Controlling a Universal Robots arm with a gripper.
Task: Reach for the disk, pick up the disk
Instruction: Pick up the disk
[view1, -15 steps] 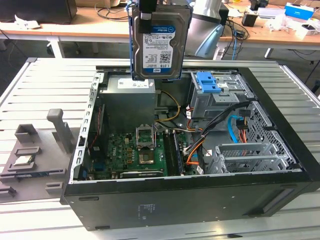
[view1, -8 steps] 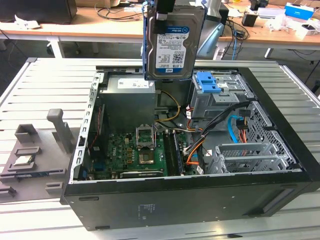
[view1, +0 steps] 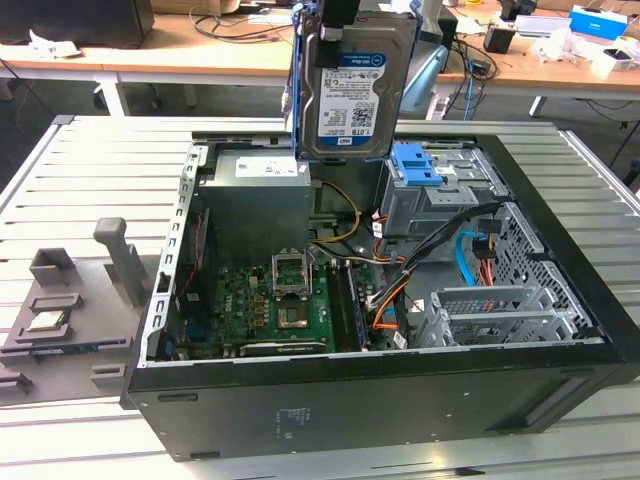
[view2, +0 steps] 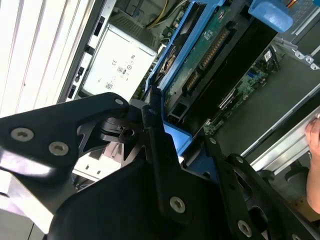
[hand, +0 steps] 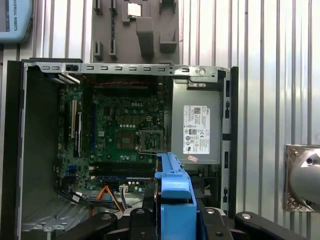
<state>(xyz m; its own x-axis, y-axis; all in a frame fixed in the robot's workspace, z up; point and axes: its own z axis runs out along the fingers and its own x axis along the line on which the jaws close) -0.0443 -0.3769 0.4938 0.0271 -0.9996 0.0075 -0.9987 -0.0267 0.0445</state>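
— Where's the disk (view1: 352, 85)?
— Upright in the air above the open computer case (view1: 400, 400), my gripper (hand: 176, 217) pinching its blue-framed edges.
— Which step?
— Pick-up looks done, I'd judge. Any further move calls for a firm pinch and clearance from the case walls.

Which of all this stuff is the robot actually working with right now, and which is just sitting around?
In the job:
the disk, held up in the air
the tool, shut on the disk's blue frame

Just lying about:
computer case
motherboard
power supply
blue latch
grey tray beside the case
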